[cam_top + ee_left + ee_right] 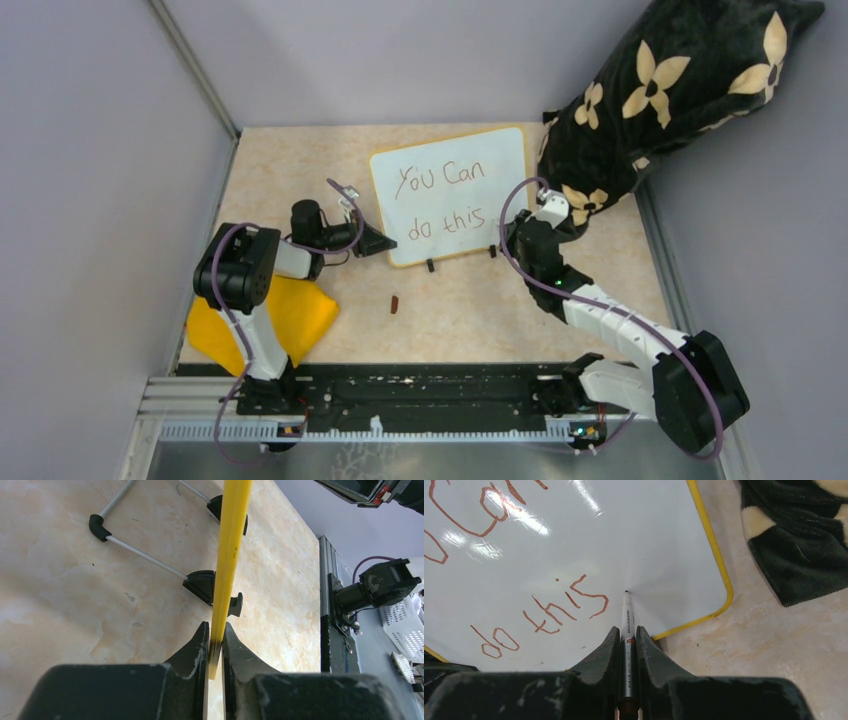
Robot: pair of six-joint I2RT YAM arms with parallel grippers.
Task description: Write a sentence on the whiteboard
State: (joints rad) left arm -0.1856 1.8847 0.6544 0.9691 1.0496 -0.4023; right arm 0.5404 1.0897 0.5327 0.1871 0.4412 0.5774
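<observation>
Slippage — the left gripper (216,630), pinching the whiteboard (231,540) by its frame, could let go as the right gripper (627,629) presses its held marker (627,610).

One camera sits high at the near side, looking down and forward over the whole table (460,320). The left wrist camera peers along its own fingers (192,652), very near, edge-on at the whiteboard (230,555). The right wrist one looks close down on the board's face; it shares the lower right corner with the overhead view
</observation>
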